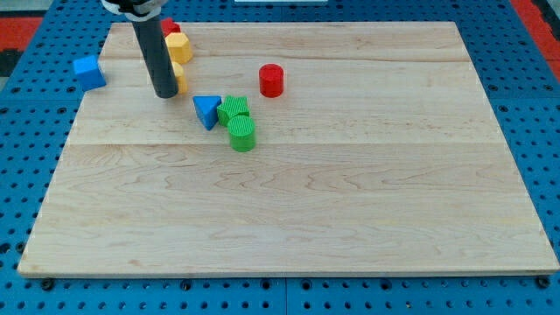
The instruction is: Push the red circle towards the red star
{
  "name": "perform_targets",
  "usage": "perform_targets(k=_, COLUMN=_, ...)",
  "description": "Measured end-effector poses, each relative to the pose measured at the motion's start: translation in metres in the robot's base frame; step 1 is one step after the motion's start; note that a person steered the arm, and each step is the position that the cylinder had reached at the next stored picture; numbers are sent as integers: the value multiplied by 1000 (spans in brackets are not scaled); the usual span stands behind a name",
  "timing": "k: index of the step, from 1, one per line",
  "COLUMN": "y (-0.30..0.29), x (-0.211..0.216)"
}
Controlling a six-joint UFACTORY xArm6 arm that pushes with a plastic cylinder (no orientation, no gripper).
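The red circle [272, 80] stands on the wooden board [350, 201] in its upper middle. The red star [170, 28] shows only partly at the board's top left, behind the rod and a yellow block [178, 45]. My tip [165, 94] rests on the board at the upper left, well to the left of the red circle and below the red star. It touches or nearly touches a second yellow block [180, 77], which the rod partly hides.
A blue triangle [206, 110], a green block [234, 109] and a green cylinder [242, 134] cluster between my tip and the red circle, a little lower. A blue cube [88, 72] sits at the board's left edge.
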State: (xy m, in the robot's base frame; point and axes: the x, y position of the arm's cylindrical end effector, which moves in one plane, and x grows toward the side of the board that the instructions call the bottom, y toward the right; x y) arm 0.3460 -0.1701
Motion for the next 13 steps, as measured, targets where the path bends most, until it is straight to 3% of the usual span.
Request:
perform_targets(k=1, y=13, x=-21)
perform_targets(k=3, y=92, x=-71)
perform_targets(k=4, y=193, x=-73)
perform_targets(k=5, y=275, x=-11)
perform_targets(k=6, y=249, x=16)
perform_targets(k=8, y=113, x=-19)
perform_targets(k=9, y=103, x=-54)
perform_targets(k=13, y=165, x=-85)
